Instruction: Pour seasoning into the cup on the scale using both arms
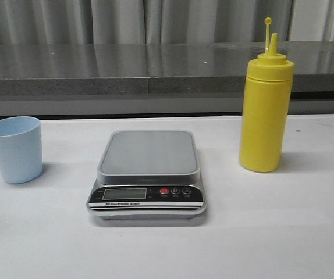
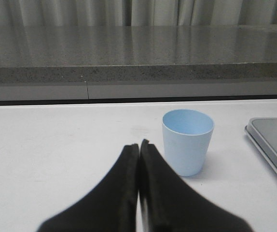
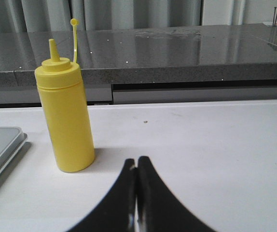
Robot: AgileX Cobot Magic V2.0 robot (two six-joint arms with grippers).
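Seasoning sits in a tall yellow squeeze bottle (image 1: pixel 266 110), upright on the white table (image 1: pixel 283 232) to the right of the digital kitchen scale (image 1: pixel 148 174), its small cap flipped up on its tether so the nozzle is bare. Left of the scale, well apart from it, stands the pale blue cup (image 1: pixel 14 149), upright and empty; the scale's grey platform carries nothing. Both arms are held back: the left gripper (image 2: pixel 139 144) has its fingers pressed together, tips well back from the cup and above the table, and the right gripper (image 3: pixel 136 161) is likewise closed on nothing, well back from the bottle. With the nozzle uncapped, a hard squeeze or an early tilt would likely spill seasoning onto the table or scale. The light cup could tip if nudged by closed fingers.
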